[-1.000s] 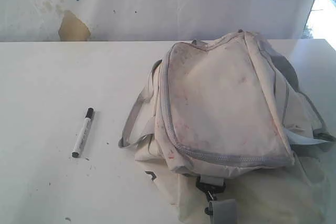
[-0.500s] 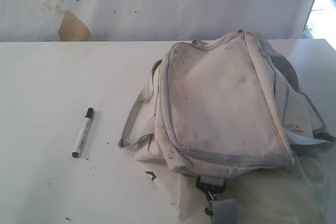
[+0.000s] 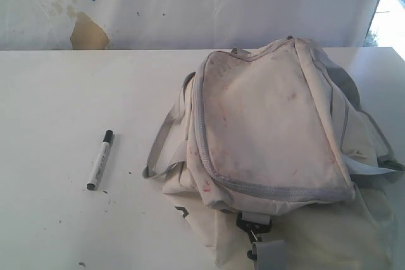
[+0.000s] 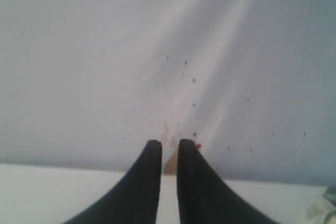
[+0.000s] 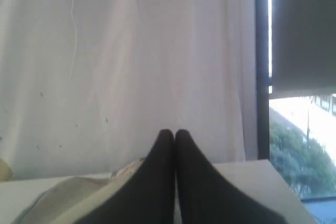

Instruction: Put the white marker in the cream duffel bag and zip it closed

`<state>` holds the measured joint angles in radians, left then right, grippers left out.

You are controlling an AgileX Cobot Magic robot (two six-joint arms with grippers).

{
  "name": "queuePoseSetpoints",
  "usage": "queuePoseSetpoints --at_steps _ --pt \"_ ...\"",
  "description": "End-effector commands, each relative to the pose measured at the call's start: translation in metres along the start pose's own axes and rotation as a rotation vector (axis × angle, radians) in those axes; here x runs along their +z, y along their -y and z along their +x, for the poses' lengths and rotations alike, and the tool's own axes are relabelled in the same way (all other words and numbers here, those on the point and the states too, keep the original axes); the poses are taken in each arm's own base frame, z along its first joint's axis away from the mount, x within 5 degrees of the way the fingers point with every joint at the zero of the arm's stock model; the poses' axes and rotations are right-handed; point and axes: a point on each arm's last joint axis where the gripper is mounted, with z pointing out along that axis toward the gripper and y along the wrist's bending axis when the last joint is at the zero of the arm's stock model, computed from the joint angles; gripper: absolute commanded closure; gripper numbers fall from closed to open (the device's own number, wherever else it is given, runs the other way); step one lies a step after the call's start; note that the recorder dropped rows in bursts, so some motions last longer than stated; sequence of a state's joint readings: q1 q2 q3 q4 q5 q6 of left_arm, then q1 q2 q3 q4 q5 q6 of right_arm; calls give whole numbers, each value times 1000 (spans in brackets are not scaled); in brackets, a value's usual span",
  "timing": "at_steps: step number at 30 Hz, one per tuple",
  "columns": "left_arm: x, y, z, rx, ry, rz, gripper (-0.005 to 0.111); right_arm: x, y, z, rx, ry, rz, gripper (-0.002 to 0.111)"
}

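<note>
The white marker [image 3: 100, 159], black-capped, lies flat on the white table [image 3: 57, 93], left of the cream duffel bag [image 3: 266, 124]. The bag sits at the right, stained reddish, and its grey zipper [image 3: 200, 132] runs round the top panel. Neither arm shows in the exterior view. In the left wrist view my left gripper [image 4: 169, 144] is raised over the table and faces the back wall, its black fingers a narrow gap apart with nothing between them. My right gripper [image 5: 174, 134] has its fingertips pressed together, empty, with part of the bag [image 5: 68, 192] below it.
A grey strap loop [image 3: 161, 143] spills from the bag toward the marker. A black clip [image 3: 253, 222] and a strap end hang at the bag's near side. A white curtain wall [image 3: 190, 4] stands behind the table, and a window [image 5: 299, 156] is at the far right.
</note>
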<state>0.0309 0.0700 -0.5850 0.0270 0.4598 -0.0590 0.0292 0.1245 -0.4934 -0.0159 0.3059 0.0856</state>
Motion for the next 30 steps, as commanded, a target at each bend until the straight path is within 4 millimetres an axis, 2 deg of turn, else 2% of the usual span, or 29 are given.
queuePoseSetpoints --at_steps 1,8,13,16,21,25,30 --pt "12 2 -11 11 -237 1 95 19 -1 -17 22 -156 16 108" --pt "63 10 -17 -101 -414 58 95 72 -2 -29 19 -247 23 108" --pt "111 10 -6 -98 -562 54 95 110 -1 -16 20 -350 32 108" --pt "136 16 6 -118 -641 99 86 131 0 -2 8 -420 35 107" --pt "179 32 34 -187 -752 186 55 165 2 25 12 -561 44 90" --pt "217 52 51 -150 -877 264 54 191 0 39 14 -690 39 77" --pt "260 73 54 -130 -916 315 54 224 -3 51 60 -826 39 66"
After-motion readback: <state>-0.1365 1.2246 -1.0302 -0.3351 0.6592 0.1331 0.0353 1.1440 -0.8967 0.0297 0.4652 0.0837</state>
